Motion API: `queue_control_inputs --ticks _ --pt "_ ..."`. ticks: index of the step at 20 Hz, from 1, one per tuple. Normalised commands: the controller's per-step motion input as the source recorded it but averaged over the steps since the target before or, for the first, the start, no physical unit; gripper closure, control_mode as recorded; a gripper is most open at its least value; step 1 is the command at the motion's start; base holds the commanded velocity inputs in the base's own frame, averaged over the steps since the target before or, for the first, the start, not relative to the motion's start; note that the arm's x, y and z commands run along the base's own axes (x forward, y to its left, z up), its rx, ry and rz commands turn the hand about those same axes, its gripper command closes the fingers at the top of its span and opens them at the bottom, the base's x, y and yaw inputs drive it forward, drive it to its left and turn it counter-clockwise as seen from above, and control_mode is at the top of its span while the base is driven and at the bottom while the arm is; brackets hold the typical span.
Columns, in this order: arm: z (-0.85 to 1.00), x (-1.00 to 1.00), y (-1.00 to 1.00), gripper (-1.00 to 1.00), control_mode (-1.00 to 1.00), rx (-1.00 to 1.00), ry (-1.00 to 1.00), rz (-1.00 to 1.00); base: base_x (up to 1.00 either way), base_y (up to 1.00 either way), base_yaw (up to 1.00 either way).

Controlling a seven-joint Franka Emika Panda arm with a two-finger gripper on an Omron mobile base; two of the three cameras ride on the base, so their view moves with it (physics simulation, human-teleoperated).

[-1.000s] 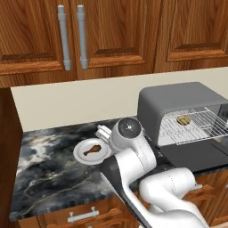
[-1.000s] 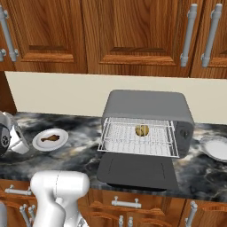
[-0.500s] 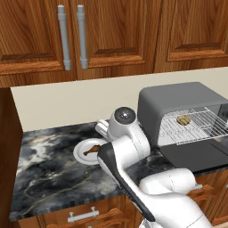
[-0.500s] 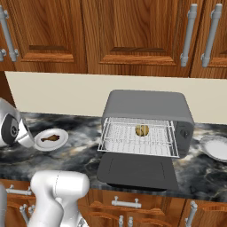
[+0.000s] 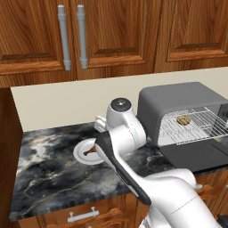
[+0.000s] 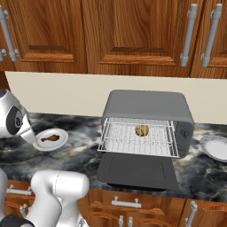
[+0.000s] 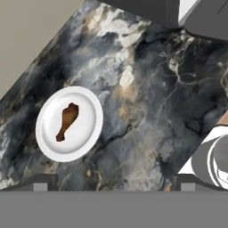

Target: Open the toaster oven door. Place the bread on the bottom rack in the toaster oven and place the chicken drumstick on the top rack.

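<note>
The toaster oven (image 6: 148,106) stands with its door (image 6: 133,170) folded down flat. A silver wire rack (image 6: 139,141) is slid out over the door, and the round bread (image 6: 142,130) lies on it; I cannot tell whether it is the top or the bottom rack. The bread (image 5: 182,119) also shows on the rack in the left base view. The brown chicken drumstick (image 7: 67,121) lies on a small white plate (image 7: 87,107) left of the oven. My gripper (image 7: 113,181) hangs open above the counter with nothing in it, the plate ahead and to its left.
My arm's wrist (image 5: 122,122) covers part of the drumstick plate (image 5: 84,153) in the left base view. A second white plate (image 6: 215,147) sits right of the oven. Bare marble counter (image 7: 147,116) lies between plate and oven. Wooden cabinets (image 6: 133,35) hang above.
The arm has edged a little left toward the drumstick plate and now hangs beside it. The jaws stayed open. Oven, rack and bread have not moved.
</note>
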Motion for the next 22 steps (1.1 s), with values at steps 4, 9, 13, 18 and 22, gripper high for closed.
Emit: queue_control_inputs --ticks 4,9,13,18,22 --pt "-0.16 0.05 0.00 -1.00 -1.00 0.00 0.00 0.00 0.00 0.00 0.00" --pt "-0.15 0.10 -0.01 -1.00 -1.00 0.00 0.01 0.00 0.00 0.00 0.00" --pt "-0.08 0.15 -0.06 -1.00 -1.00 0.02 0.04 0.00 0.00 0.00 0.00" --pt "-0.09 0.19 -0.02 -1.00 -1.00 0.03 0.06 0.00 0.00 0.00 0.00" --pt "-0.15 0.25 0.00 -1.00 -1.00 0.06 0.12 0.00 0.00 0.00 0.00"
